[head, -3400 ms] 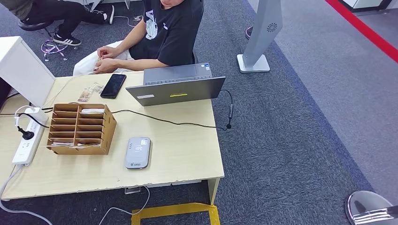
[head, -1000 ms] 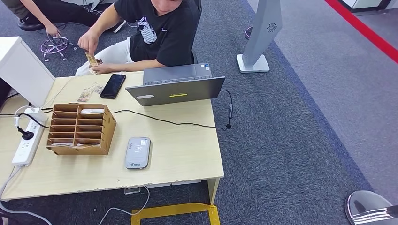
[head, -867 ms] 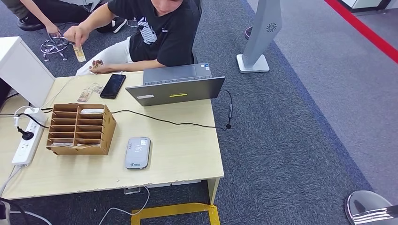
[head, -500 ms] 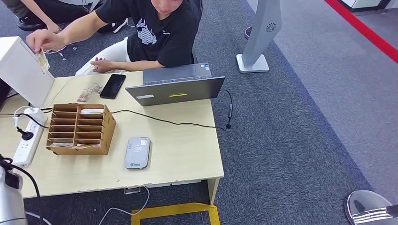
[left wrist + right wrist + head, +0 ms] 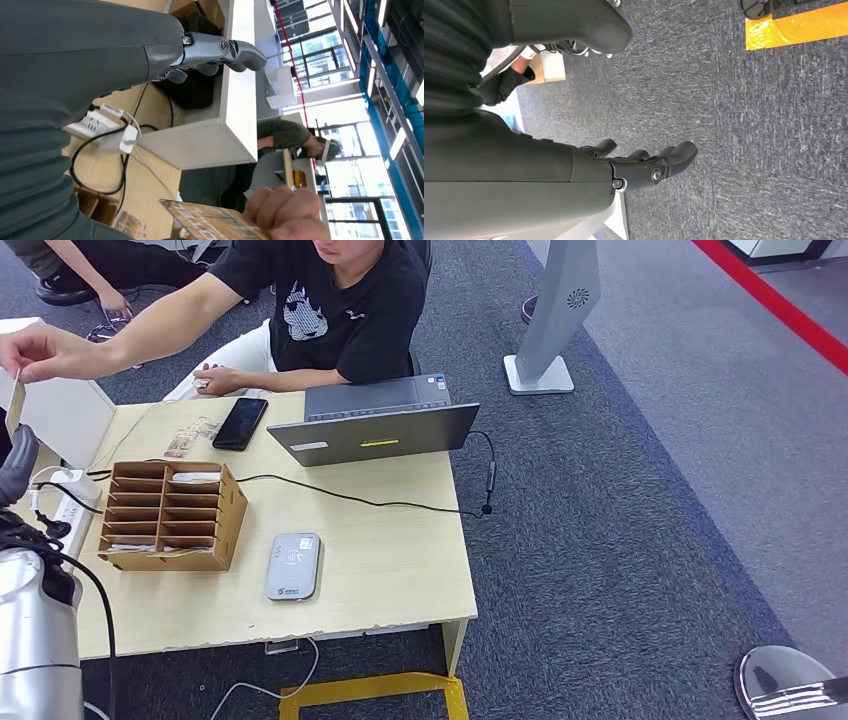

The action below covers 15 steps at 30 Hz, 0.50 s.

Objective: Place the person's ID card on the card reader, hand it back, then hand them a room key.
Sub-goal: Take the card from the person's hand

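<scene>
A pale wood-grain desk (image 5: 380, 570) stands on grey-blue carpet (image 5: 620, 540), a yellow floor marking (image 5: 370, 692) at its front edge and a red stripe (image 5: 770, 295) crossing the upper right of the head view. On the desk sit a brown cardboard sorter (image 5: 170, 515) of open slots, a rounded grey card reader (image 5: 293, 565) just right of it, a half-open grey laptop (image 5: 375, 425), a black phone (image 5: 241, 423) and a white power strip (image 5: 55, 535) at the left edge.

A seated person in a black printed T-shirt (image 5: 340, 310) reaches toward the upper left of the frame, the person's hand (image 5: 40, 348) pinching the ID card (image 5: 14, 405), which hangs in the air above the desk's far left corner. The robot's left hand (image 5: 18, 465) rises just beneath it, dark and rounded; whether it touches the card is hard to judge from the head view.

The left wrist view adds what the head view lacks: the card's patterned brown face, held by the person's fingertips (image 5: 280, 205), and the robot's fingers (image 5: 225, 50) spread apart, holding nothing, with tall windows (image 5: 320, 45) beyond. The right wrist view shows the right hand (image 5: 644, 160) over carpet, fingers loosely curled and apart, holding nothing.
</scene>
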### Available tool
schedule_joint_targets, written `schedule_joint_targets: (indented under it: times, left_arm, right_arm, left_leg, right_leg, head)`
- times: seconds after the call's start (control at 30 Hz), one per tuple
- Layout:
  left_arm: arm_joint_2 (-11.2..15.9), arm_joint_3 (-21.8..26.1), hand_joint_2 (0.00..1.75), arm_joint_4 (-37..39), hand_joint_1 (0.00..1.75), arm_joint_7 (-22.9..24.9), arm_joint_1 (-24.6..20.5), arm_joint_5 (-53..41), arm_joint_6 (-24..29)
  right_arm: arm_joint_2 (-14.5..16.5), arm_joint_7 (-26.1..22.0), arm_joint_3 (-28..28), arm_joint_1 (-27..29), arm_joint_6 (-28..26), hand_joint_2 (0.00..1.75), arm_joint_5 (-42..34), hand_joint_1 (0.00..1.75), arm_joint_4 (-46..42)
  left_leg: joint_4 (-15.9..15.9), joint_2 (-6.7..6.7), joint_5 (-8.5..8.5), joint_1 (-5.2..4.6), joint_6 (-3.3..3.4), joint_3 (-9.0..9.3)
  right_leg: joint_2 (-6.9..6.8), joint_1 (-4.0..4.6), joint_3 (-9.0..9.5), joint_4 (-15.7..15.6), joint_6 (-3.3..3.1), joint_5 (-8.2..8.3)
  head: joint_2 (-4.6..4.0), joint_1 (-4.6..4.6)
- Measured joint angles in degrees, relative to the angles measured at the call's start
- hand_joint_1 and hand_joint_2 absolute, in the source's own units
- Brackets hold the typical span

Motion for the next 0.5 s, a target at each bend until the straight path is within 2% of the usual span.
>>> schedule_joint_targets:
  times: [0.13,0.4,0.5]
  left_arm:
    - [-2.4,-3.1,1.75,0.4,0.00,-1.4,-1.3,2.8,-2.3]
    - [-3.6,-7.8,1.75,-2.3,0.00,-1.8,-1.0,2.6,-2.7]
    - [-3.8,-8.8,1.75,-3.3,1.28,-1.5,-0.7,2.6,-2.4]
  right_arm:
    - [0.0,-0.3,-0.1,-0.2,0.3,1.75,0.3,0.00,0.0]
    - [0.0,-0.6,-0.1,-0.2,0.5,1.75,0.5,0.00,0.0]
    - [0.0,-0.8,-0.1,-0.2,0.5,1.75,0.5,0.00,0.0]
  left_leg:
    - [0.0,0.00,0.00,0.00,0.00,-0.01]
    - [0.0,-0.01,0.00,0.00,0.00,-0.02]
    - [0.0,0.00,0.00,0.00,0.00,-0.02]
  right_leg:
    - [0.00,0.00,0.01,0.0,0.01,0.01]
    - [0.00,0.00,0.00,0.0,0.01,0.01]
    - [0.00,0.00,0.00,0.0,0.01,0.01]
  head:
    - [0.00,0.00]
    - [0.00,0.00]
    - [0.00,0.00]
